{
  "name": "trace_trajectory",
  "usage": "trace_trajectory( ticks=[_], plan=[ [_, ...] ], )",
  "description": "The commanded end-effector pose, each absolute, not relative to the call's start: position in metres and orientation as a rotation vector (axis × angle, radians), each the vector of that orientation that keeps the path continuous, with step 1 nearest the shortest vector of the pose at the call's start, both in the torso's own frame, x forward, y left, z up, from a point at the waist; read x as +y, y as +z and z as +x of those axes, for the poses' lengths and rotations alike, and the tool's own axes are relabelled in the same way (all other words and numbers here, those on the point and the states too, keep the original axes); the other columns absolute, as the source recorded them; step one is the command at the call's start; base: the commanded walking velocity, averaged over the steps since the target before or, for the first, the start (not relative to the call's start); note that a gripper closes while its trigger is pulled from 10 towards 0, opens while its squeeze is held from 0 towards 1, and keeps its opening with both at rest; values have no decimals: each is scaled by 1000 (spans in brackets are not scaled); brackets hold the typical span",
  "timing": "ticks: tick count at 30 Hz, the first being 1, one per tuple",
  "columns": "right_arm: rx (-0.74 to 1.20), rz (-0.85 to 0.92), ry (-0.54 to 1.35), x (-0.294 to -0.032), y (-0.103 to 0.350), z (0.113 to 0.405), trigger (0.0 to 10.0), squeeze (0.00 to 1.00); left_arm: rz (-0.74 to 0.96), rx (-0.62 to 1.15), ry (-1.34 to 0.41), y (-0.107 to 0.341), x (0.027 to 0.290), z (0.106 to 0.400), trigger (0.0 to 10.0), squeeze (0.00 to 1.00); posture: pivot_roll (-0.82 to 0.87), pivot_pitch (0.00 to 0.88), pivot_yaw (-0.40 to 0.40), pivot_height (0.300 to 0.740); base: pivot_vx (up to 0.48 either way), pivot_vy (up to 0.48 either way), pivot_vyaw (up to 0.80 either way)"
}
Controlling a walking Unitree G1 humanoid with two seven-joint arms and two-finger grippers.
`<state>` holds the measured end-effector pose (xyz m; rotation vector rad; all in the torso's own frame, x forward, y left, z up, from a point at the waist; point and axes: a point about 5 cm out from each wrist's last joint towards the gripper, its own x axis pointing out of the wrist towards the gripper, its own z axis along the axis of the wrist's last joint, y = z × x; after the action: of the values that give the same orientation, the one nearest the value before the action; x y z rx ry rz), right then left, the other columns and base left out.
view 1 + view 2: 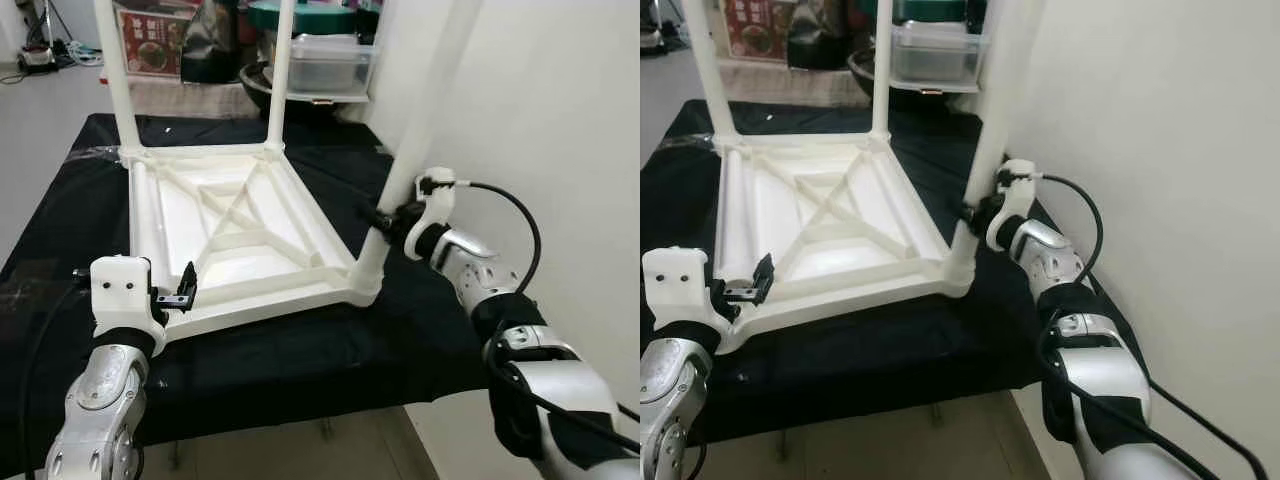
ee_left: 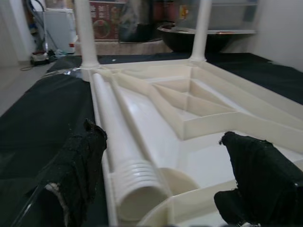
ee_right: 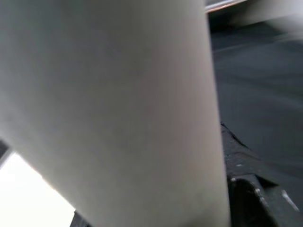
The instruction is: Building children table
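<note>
— So, how far along is the children's table?

— Three legs stand in the upturned white tabletop (image 1: 240,225), which lies on the black-covered table (image 1: 300,360). At the near left corner the left gripper (image 1: 186,290) waits with its fingers spread, gripping nothing. The fourth leg (image 2: 125,156) lies loose inside the frame just before it, and its corner looks unfilled.

— And on the right?

— The right gripper (image 1: 383,222) is clamped round the near-right leg (image 1: 415,140), low down, probably seating it. By my reckoning, one leg remains.
</note>
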<state>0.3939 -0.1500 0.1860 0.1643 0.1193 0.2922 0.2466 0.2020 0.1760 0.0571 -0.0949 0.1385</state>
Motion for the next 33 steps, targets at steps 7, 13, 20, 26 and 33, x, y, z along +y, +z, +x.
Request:
trace_trajectory(
  ticks=[7,13,20,26,33],
  plan=[
    [211,210,137,-98,156,355,0,0,78,-64,140,166,201,249,10000,0,121,0,-135,740,0,0,0],
    [212,196,171,-92,165,373,10000,0,56,-48,159,160,204,252,10000,0,117,0,-147,740,0,0,0],
    [110,135,293,-111,196,374,10000,1000,49,-45,156,158,203,254,10000,0,115,0,-145,740,0,0,0],
    [20,91,756,-131,220,377,10000,0,40,-43,145,156,202,255,10000,0,103,0,-140,740,0,0,0],
    [62,-31,1068,-145,201,371,10000,0,46,-41,133,155,201,258,10000,0,115,0,-137,740,0,0,0]
  ],
)
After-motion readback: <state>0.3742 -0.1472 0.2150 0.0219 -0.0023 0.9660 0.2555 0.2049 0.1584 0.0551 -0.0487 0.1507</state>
